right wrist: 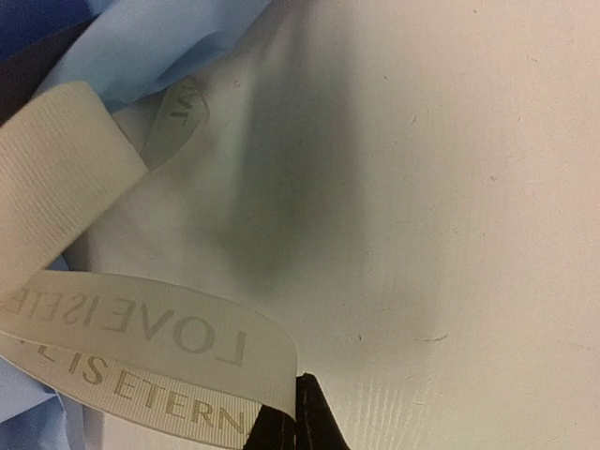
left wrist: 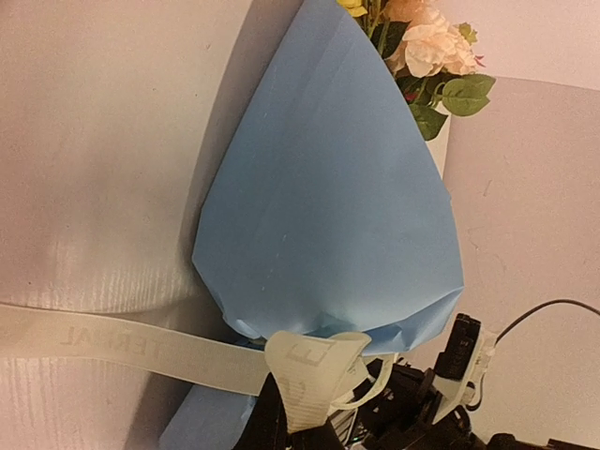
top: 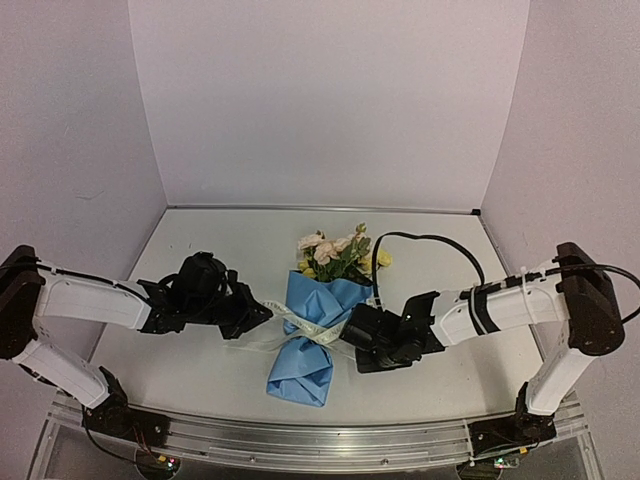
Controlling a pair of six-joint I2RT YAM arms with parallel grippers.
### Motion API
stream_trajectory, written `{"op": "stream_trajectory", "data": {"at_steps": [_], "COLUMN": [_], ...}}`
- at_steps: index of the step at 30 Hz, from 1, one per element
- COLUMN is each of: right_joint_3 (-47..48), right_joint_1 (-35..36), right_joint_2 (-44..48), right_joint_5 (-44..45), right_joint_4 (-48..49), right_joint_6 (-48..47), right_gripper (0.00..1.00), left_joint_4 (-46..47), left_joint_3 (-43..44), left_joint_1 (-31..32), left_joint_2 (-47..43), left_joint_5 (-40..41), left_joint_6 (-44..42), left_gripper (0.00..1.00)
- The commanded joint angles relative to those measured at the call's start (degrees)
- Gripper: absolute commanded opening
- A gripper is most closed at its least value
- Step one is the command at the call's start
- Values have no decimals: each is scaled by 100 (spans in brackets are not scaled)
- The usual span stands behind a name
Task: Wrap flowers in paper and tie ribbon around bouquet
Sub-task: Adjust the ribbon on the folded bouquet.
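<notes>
Left hand (top: 258,317): gripping one end of the ribbon (top: 300,322), fingers pressed together.
Bouquet (top: 318,298): lying mid-desk (top: 190,370), blooms pointing toward the far edge, ribbon crossing its waist.
Right hand (top: 350,330): pinching the ribbon's other end.

Open table (top: 220,245) beyond bouquet (top: 312,300) and ribbon (top: 300,323)

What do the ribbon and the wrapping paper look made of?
The ribbon looks like woven ribbed fabric, matte cream: fine cross-ribs show beside the printed letters. The paper seems a thin matte sheet, light blue, softly creased without shine.
</notes>
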State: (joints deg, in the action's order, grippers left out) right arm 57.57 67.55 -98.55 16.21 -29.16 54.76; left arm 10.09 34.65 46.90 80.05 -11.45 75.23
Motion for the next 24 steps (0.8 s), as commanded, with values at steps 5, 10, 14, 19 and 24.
{"op": "stream_trajectory", "data": {"at_steps": [5,10,14,19,24], "right_joint_3": [428,505,518,618,659], "right_joint_1": [64,74,74,82,99], "right_joint_2": [67,24,62,37,-23], "right_joint_5": [126,192,349,299,224], "right_joint_4": [-366,-494,-727,-903,-923], "right_joint_6": [-313,-386,-459,-635,-722], "right_gripper": [0,0,0,0,0], "left_joint_4": [-337,-731,-1247,-1256,-1306], "left_joint_3": [492,510,549,664,674], "left_joint_1": [-45,-6,-17,-6,-6], "left_joint_2": [-13,13,-128,-109,-176], "left_joint_5": [-641,-937,-805,-1060,-1249], "left_joint_6": [-1101,-1537,-1881,-2282,-2485], "left_gripper": [0,0,0,2,31]}}
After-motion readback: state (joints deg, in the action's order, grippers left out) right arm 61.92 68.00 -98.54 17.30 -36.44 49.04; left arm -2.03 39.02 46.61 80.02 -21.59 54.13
